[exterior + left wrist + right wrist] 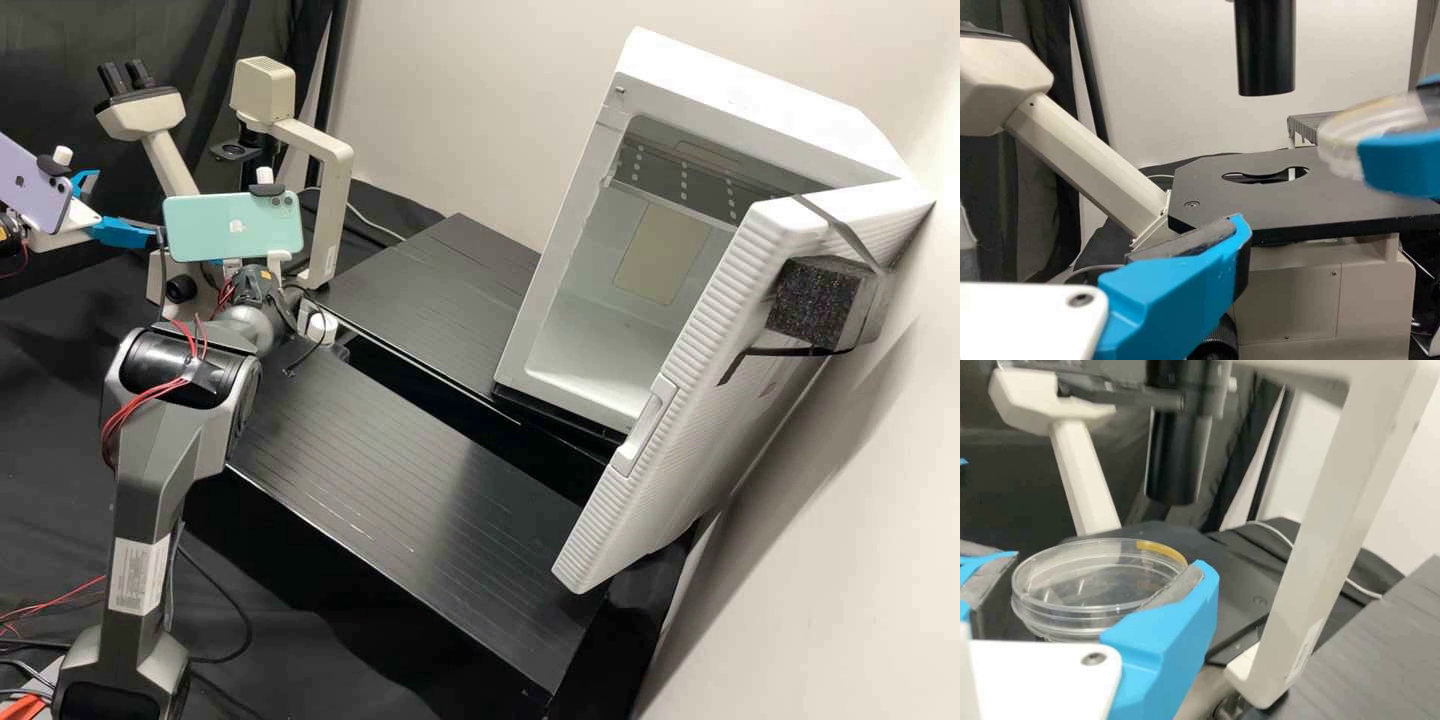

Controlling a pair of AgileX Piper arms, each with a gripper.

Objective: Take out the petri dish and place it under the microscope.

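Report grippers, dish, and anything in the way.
Right gripper clamped on dish. Dish held up, not yet on stage. Left gripper open, nothing held; close to stage, might crowd the approach.

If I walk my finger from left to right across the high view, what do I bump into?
Shiny lilac phone → black tube-shaped microscope eyepieces → mint-green rectangular phone → long, pale door handle → chunky black foam block.
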